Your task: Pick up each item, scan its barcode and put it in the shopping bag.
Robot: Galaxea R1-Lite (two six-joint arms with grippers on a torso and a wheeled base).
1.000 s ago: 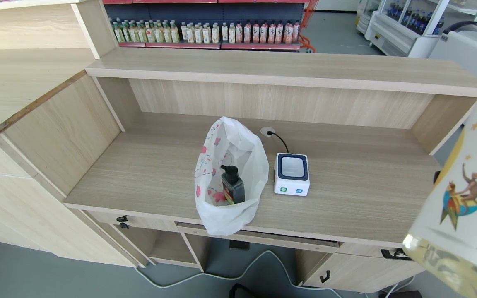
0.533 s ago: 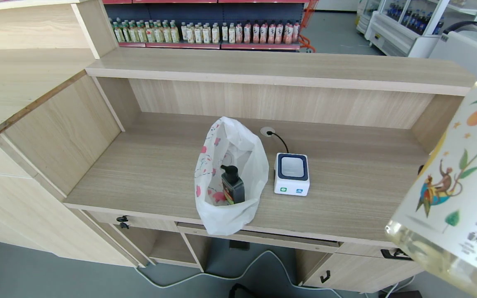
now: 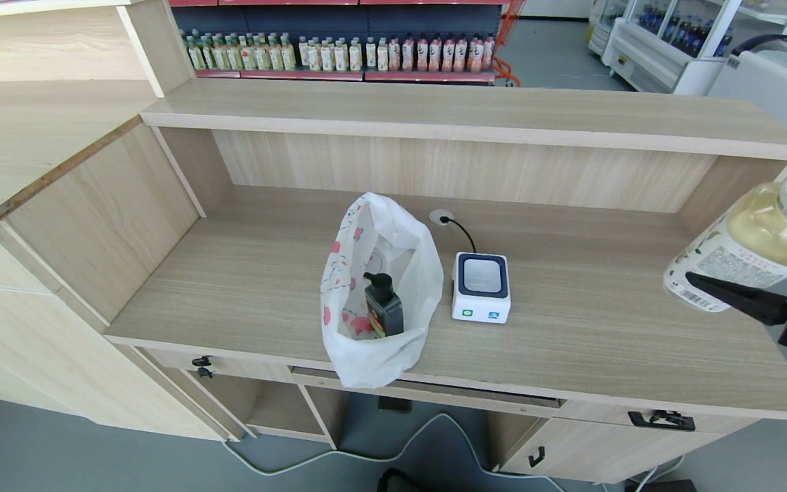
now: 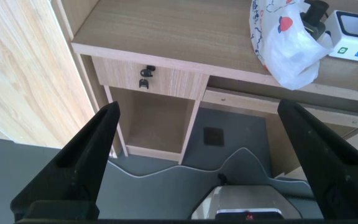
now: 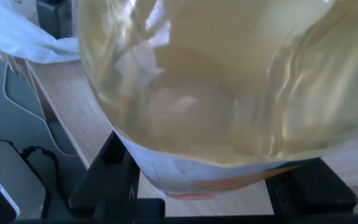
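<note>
A clear bottle of pale yellow drink (image 3: 752, 242) with a white cap hangs tilted over the counter's right end, its barcode label toward me. My right gripper (image 3: 742, 280) is shut on it; in the right wrist view the bottle (image 5: 229, 81) sits between the black fingers (image 5: 114, 180). The white flowered shopping bag (image 3: 373, 294) stands open mid-counter with a black pump bottle (image 3: 384, 304) inside. The white scanner (image 3: 481, 287) stands just right of the bag. My left gripper (image 4: 201, 162) hangs open below the counter front, holding nothing.
The wooden counter (image 3: 243, 273) has a raised back wall, side walls and an upper ledge (image 3: 434, 109). A black cable (image 3: 462, 232) runs from the scanner to a hole behind it. A keyed drawer (image 4: 145, 74) is under the counter's left end.
The bottle was close to the head camera at the lower right. It has moved away and down toward the counter's right end and turned, so its cap and barcode label now show.
</note>
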